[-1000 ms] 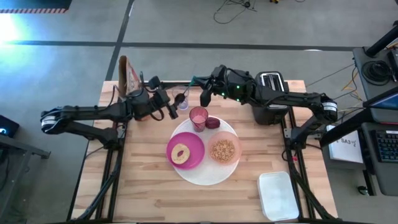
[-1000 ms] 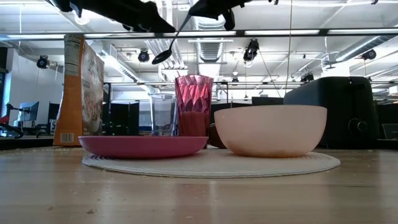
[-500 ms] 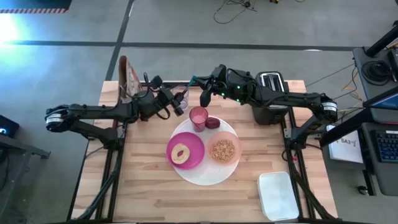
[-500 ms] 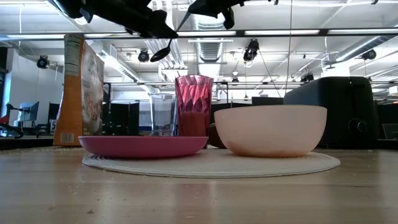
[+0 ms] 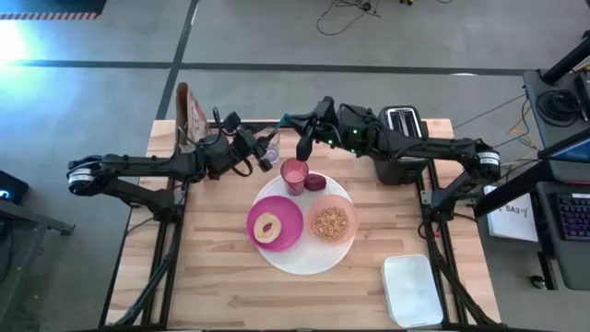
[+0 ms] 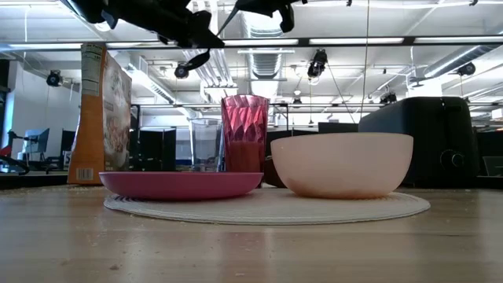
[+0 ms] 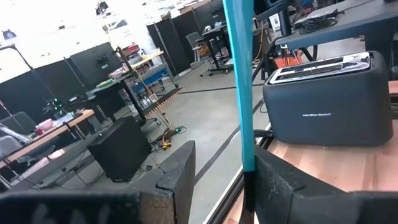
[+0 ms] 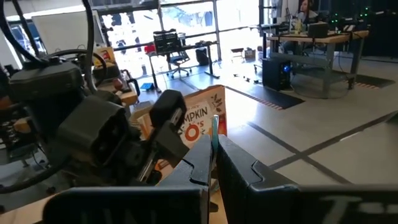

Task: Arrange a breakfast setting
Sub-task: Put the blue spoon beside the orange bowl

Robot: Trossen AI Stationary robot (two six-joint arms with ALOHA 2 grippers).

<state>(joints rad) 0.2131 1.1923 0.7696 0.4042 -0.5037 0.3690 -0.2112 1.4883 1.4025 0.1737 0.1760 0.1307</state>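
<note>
Up at the upper centre of the high view, well above the table, the spoon (image 7: 239, 81) hangs between the two arms. The rest of the setting sits below on the big round white plate (image 5: 304, 263): the magenta plate (image 5: 288, 224) with the bagel (image 5: 269, 227), the pale pink bowl (image 5: 332, 222), the pink tumbler (image 5: 294, 173) and the dark red fruit (image 5: 315, 182). The clear glass (image 6: 206, 144) stands on the wood just off the plate's upper-left edge.

The spoon looks light, stiff and thin, with a smooth teal handle. It is not fragile, but it is likely to swivel or slip in a narrow pinch. A grip across the flat of the handle, about midway and clear of the other arm's hold, seems the safest place.

The right gripper (image 8: 214, 155) is pinched shut on the handle's upper end, and in the low view the spoon's bowl hangs down toward the frame's upper left. The left gripper (image 7: 224, 162) straddles the handle lower down with its jaws partly open. One finger (image 7: 280, 180) lies against or just beside the teal shaft. The other shows a clear gap, so the left gripper does not yet clamp the spoon.
</note>
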